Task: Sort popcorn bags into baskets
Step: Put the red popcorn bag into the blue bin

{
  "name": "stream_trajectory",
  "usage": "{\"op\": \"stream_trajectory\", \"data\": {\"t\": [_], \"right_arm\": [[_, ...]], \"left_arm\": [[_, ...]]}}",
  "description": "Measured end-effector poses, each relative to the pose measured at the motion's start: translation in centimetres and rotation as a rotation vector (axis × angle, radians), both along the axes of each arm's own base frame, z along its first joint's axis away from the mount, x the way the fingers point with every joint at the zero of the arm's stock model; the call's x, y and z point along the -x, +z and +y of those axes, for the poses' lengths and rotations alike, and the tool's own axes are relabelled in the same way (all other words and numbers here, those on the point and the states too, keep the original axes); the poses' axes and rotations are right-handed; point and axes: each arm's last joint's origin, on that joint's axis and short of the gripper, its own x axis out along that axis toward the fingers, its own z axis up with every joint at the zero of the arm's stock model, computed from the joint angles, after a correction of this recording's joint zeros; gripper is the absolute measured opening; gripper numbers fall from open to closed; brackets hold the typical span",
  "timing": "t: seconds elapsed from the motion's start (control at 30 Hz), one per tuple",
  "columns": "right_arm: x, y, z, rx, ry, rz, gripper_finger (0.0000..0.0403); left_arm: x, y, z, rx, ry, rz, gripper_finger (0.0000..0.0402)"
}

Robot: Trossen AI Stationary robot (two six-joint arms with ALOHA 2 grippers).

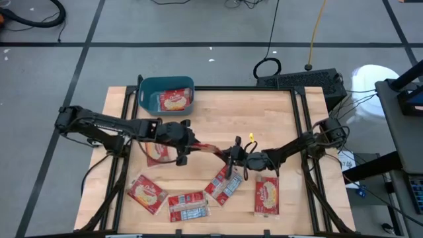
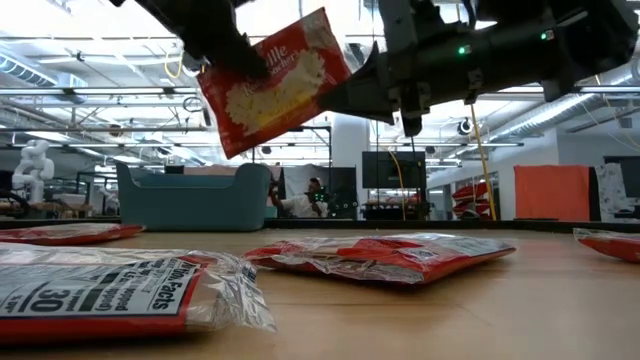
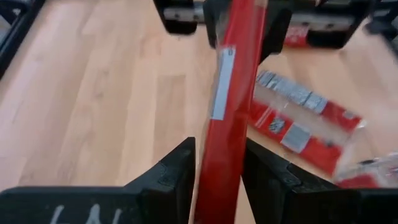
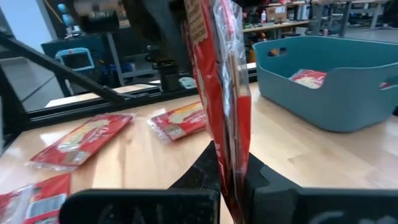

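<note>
Both grippers, left (image 1: 180,147) and right (image 1: 232,160), clamp one bag (image 1: 206,148) aloft mid-table, its long axis apparently spanning them, with the basket (image 1: 147,96) at the far-left corner, nearer the left arm.

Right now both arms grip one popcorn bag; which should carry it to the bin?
Probably left. Its gripper holds the bag's end nearer the teal bin; the right gripper is farther away.

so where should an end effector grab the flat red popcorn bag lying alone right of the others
Probably by a long side edge, coming straight down: the flat red rectangular plastic popcorn bag lies face up on the wooden table, apart from other bags, too thin to take otherwise.
</note>
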Motion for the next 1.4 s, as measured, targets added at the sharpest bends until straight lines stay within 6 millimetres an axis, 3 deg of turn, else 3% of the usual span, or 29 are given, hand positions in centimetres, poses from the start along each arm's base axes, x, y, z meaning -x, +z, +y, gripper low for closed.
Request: {"op": "stream_trajectory", "data": {"t": [0.6,0.93,1.03,1.13,1.4], "right_arm": [[-0.8,-0.9,-4.5,-0.027,-0.007,0.091,0.0000],[-0.9,-1.1,-5.8,-0.025,-0.013,0.119,0.0000],[-0.9,-1.1,-5.9,-0.020,-0.014,0.121,0.0000],[-0.9,-1.1,-5.9,-0.015,-0.013,0.122,0.0000],[-0.9,-1.1,-5.9,-0.014,-0.017,0.121,0.0000]], "left_arm": [[-0.4,-1.0,2.5,-0.077,0.026,0.051,0.0124],[-0.4,-1.0,3.4,-0.106,0.022,0.050,0.0039],[-0.4,-1.0,3.6,-0.085,0.014,0.051,0.0030],[-0.4,-1.0,3.8,-0.042,0.039,0.048,0.0054],[-1.2,-2.1,4.1,-0.038,0.045,0.078,0.0174]]}}
